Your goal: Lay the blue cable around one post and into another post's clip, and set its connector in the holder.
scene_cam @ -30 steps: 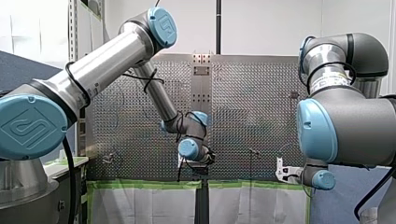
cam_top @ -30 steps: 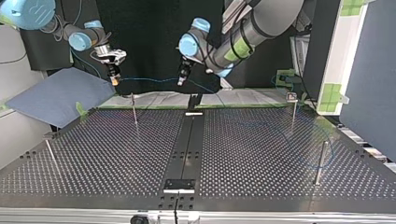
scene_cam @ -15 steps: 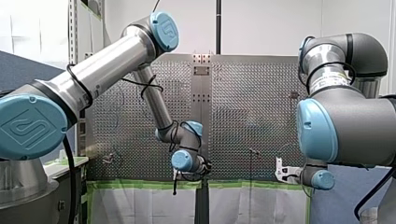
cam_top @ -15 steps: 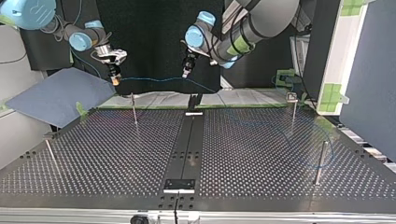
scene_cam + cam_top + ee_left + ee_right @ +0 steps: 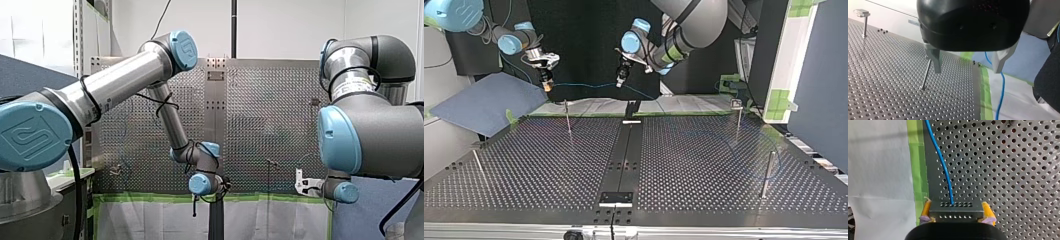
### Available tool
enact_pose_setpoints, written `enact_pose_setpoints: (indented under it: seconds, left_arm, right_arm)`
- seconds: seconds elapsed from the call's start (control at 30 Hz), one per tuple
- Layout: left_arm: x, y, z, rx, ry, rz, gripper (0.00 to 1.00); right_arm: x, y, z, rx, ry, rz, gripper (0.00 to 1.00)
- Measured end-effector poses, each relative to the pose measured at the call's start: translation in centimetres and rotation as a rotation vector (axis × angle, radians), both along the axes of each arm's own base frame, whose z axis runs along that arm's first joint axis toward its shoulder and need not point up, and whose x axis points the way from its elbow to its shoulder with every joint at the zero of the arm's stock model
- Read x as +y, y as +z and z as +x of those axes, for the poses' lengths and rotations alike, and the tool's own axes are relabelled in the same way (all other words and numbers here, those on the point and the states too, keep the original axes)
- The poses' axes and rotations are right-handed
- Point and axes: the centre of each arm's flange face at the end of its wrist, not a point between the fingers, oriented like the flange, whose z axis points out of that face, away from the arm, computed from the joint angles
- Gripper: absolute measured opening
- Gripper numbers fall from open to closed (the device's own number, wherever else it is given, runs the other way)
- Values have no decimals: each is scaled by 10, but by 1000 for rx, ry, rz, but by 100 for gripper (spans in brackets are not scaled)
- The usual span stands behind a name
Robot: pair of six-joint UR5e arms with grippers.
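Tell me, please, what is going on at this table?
My right gripper is shut on the connector, with the blue cable running out ahead of it. My left gripper is open above the table, the cable passing close by one finger, not clamped. The connector is held in the air, not set down.

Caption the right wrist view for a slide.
My right gripper clamps the connector between yellow pads, the blue cable running ahead over the perforated table.
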Motion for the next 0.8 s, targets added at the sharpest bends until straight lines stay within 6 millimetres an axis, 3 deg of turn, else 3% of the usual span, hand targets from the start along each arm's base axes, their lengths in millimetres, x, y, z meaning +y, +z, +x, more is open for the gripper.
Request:
enact_pose_setpoints:
  seconds: [0.8]
  left_arm:
    - [5, -6, 4, 4, 12, 5, 100]
  right_arm:
    - [0, 0, 2, -1, 3, 2, 0]
